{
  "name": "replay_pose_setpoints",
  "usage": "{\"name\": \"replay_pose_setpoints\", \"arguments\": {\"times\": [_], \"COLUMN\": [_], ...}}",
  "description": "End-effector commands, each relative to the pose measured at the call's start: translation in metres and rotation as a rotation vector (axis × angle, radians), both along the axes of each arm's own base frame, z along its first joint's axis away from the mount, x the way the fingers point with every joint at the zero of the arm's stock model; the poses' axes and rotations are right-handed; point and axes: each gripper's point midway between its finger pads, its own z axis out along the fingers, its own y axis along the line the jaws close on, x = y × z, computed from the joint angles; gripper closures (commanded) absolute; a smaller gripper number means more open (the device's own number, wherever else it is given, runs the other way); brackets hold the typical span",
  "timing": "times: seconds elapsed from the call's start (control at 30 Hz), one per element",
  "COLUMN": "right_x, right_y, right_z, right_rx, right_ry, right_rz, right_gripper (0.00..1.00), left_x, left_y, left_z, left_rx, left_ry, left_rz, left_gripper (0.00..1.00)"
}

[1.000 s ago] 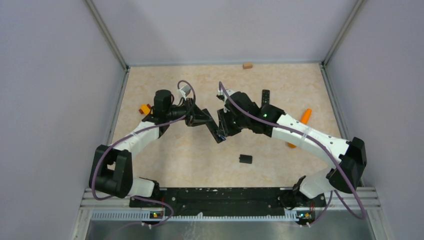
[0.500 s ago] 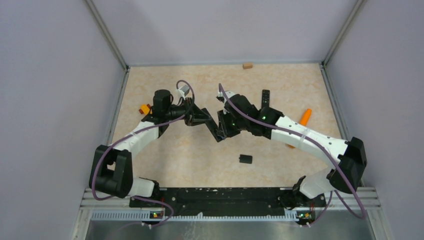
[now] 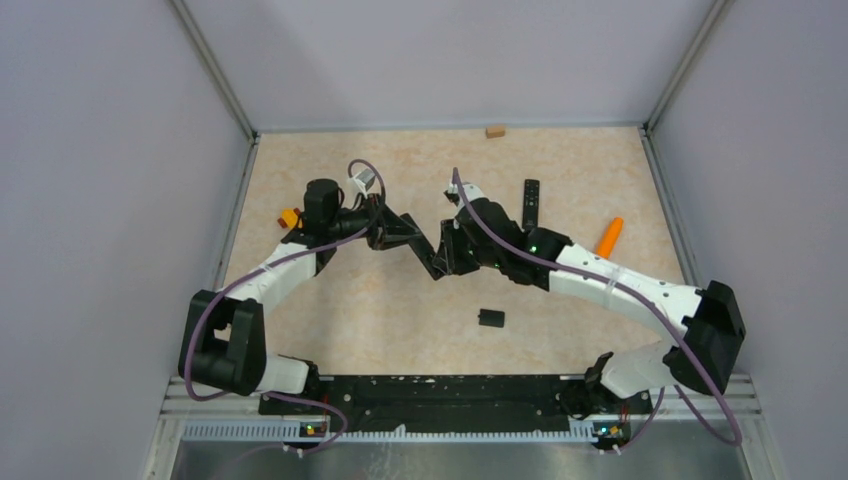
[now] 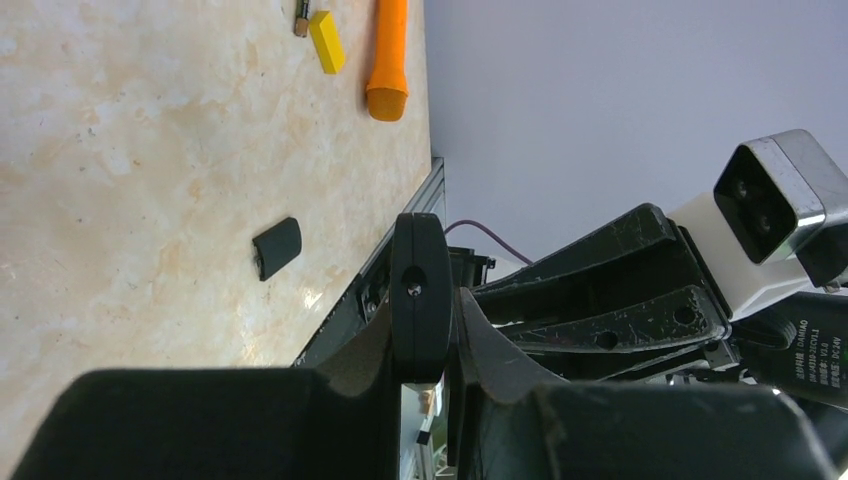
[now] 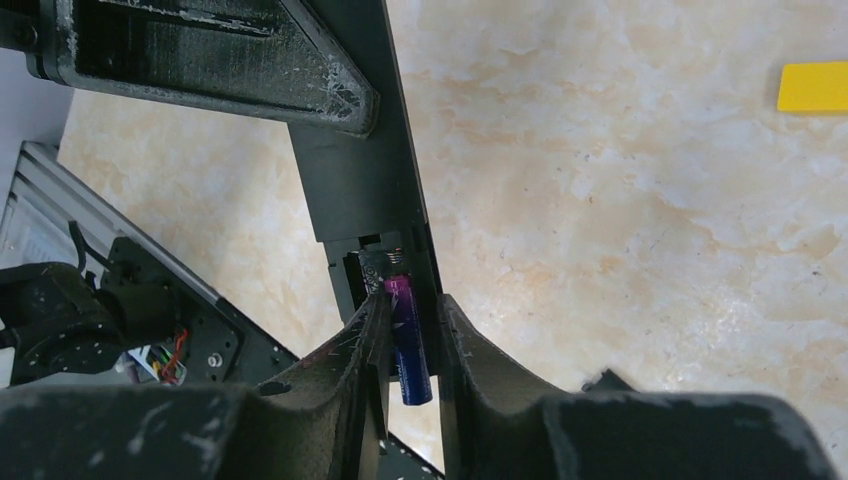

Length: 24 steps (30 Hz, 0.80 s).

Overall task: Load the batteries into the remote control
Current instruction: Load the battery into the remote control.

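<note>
**Battery.** One purple battery (image 5: pixel 408 345) is clamped between the right jaws, which are closed almost fully, with only the battery's width between them. The battery lies along the jaws. Its far end reaches into the open compartment (image 5: pixel 385 270) at the end of the remote control (image 5: pixel 355 180). Whether it is seated there cannot be told.

**Remote control.** The black remote control is held clear of the surface (image 3: pixel 350 300), tilted, at the middle of the work area between the two arms. The left jaws are closed tight on its body. In the left wrist view it is seen edge-on between them.

**Surroundings.**
- A small black piece (image 3: pixel 491 318) lies on the surface, on the side nearer the arm bases.
- A second remote (image 3: pixel 531 203) lies flat beyond the right arm.
- An orange cone-shaped stick (image 3: pixel 608 237) lies to the right of the second remote.
- A yellow block (image 5: pixel 812 86) lies on the surface near the orange stick.
- A tan block (image 3: pixel 494 131) lies at the far edge.
</note>
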Motion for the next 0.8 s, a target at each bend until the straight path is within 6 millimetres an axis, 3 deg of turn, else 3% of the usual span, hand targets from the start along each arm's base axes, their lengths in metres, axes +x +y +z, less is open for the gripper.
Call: {"name": "replay_pose_setpoints", "arguments": {"times": [0.0,0.4,0.63,0.77], "right_x": [0.014,0.005,-0.001,-0.005], "right_y": [0.005,0.003,-0.007,-0.013], "right_z": [0.022,0.046,0.063,0.063], "right_rx": [0.114,0.201,0.268,0.332], "right_ry": [-0.091,-0.082,-0.086,-0.054], "right_rz": [-0.064,-0.067,-0.106,-0.155], "right_gripper": [0.76,0.62,0.37,0.30], "left_x": [-0.014,-0.004,-0.001,0.001], "left_y": [-0.004,0.000,0.003,0.006], "left_z": [0.025,0.016,0.013,0.013], "left_rx": [-0.068,-0.059,-0.057,-0.061], "left_ry": [-0.041,0.001,0.011,0.016], "left_rz": [-0.075,-0.055,-0.043,-0.033], "left_gripper": [1.00,1.00,1.00,1.00]}}
